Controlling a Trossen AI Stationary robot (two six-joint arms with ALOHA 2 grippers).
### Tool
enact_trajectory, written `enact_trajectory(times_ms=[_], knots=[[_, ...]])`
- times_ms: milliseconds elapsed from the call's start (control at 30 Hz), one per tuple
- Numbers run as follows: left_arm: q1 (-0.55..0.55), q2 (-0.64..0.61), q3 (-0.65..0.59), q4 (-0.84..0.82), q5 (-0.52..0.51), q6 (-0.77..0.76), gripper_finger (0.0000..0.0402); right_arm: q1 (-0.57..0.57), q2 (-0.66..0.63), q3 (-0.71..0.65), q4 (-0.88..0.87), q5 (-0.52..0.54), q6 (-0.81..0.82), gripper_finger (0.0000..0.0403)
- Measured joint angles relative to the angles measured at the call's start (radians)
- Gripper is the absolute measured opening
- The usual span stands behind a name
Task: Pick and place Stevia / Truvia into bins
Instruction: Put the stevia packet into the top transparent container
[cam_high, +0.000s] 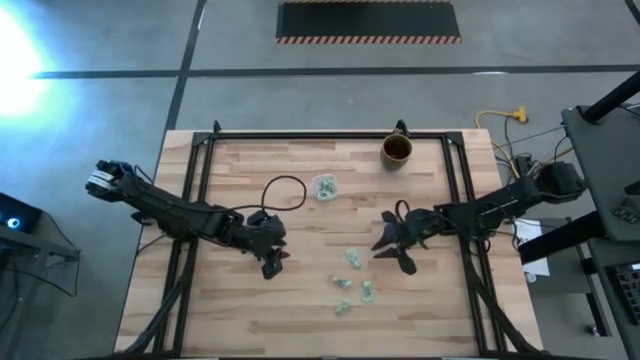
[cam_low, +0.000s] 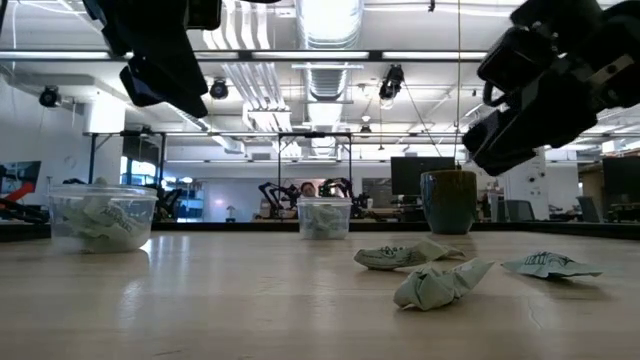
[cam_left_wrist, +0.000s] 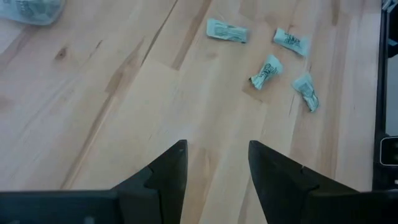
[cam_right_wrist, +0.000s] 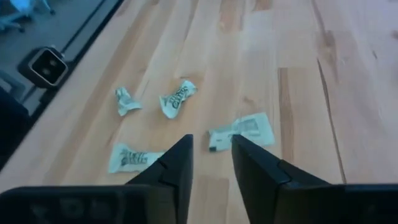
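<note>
four sachets (cam_high: 354, 259) lie at lower centre, between the empty, parted left gripper (cam_high: 272, 262) and right gripper (cam_high: 392, 251).

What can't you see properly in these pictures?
- Printing on the sachets: blurred in the wrist views.
- How many sachets fill the clear cup: crumpled together, low view.
- Second cup: hidden under the left arm in the high view.
- Inside the brown mug: too small.

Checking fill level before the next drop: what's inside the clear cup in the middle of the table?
The clear cup holds crumpled pale green and white sachets, piled most of the way up. How many there are can't be told; those behind and underneath are covered.
</note>
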Motion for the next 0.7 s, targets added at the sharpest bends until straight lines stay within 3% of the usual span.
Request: enact_trajectory(times_ms=[233, 333, 700], knots=[[0.0, 0.0, 0.0, 0.0, -0.003, -0.001, 0.0153, -0.001, 0.205, 0.129, -0.006, 0.006, -0.05, 0.0151], [-0.005, 0.0, 0.0, 0.0, -0.003, -0.002, 0.0153, -0.003, 0.293, 0.178, -0.027, 0.054, -0.014, 0.0165], [-0.035, -0.004, -0.001, -0.045, 0.005, 0.0, 0.0153, -0.003, 0.515, 0.307, -0.027, 0.083, 0.094, 0.0167]])
